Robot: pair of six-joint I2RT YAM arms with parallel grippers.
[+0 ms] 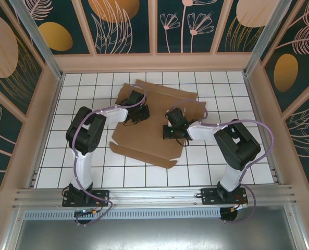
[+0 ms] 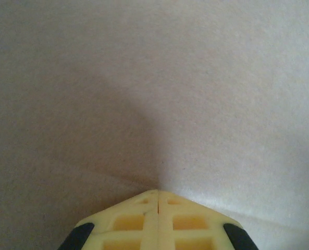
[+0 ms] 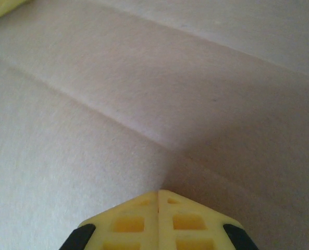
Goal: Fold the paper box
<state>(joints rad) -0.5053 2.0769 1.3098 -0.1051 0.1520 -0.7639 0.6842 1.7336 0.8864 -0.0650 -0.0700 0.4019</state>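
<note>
The paper box (image 1: 154,133) is a flat brown cardboard sheet with flaps, lying open on the white tiled floor. My left gripper (image 1: 139,113) presses down on its upper left part, and its yellow jaws are shut with nothing between them. In the left wrist view the left gripper (image 2: 158,191) touches plain cardboard (image 2: 196,104) by a crease. My right gripper (image 1: 171,131) rests on the sheet's right middle, jaws shut and empty. In the right wrist view the right gripper (image 3: 158,192) meets the cardboard (image 3: 91,140) near two fold lines.
Wooden walls (image 1: 154,62) with dark patterned panels close in the tiled floor (image 1: 81,156) on three sides. A metal rail (image 1: 154,195) carrying both arm bases runs along the near edge. A near flap (image 1: 144,155) of the sheet lifts slightly off the tiles.
</note>
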